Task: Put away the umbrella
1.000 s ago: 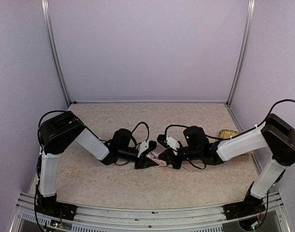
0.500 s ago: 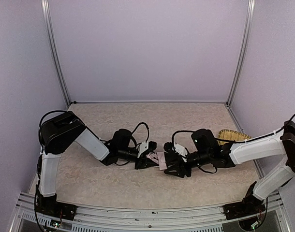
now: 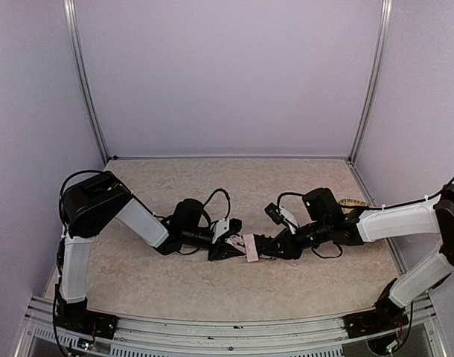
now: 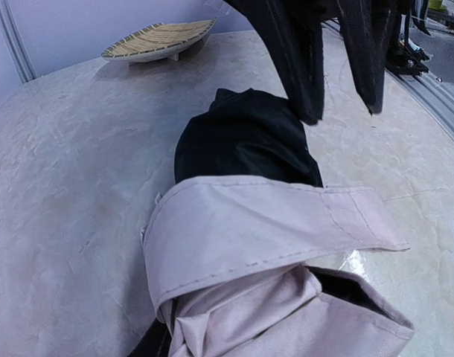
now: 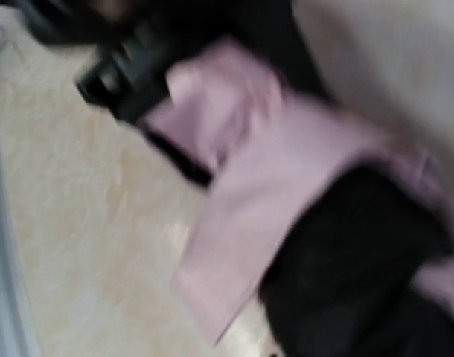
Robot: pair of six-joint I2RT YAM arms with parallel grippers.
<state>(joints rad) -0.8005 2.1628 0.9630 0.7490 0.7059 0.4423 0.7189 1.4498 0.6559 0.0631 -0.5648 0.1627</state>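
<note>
The umbrella [image 3: 247,246] lies as a small pale pink bundle on the table between the two arms. In the left wrist view its pink fabric and strap [image 4: 272,223] fill the lower frame, with the black lining [image 4: 242,141] beyond. My left gripper [image 3: 225,248] is closed on the bundle's left end, its fingers buried in fabric. My right gripper [image 4: 342,115] hangs just past the lining, its two dark fingers [image 4: 301,67] apart with bare table between them. The right wrist view is blurred and shows pink and black fabric [image 5: 272,201] and pale table top.
A shallow woven straw tray [image 4: 156,41] sits on the table beyond the umbrella, mostly hidden behind the right forearm in the top view [image 3: 353,202]. The metal front rail [image 3: 227,331] runs along the near edge. Purple walls enclose the table.
The right arm has swung back and right, and its gripper came off the umbrella, opened wide, then narrowed. The left arm and the umbrella have stayed in place.
</note>
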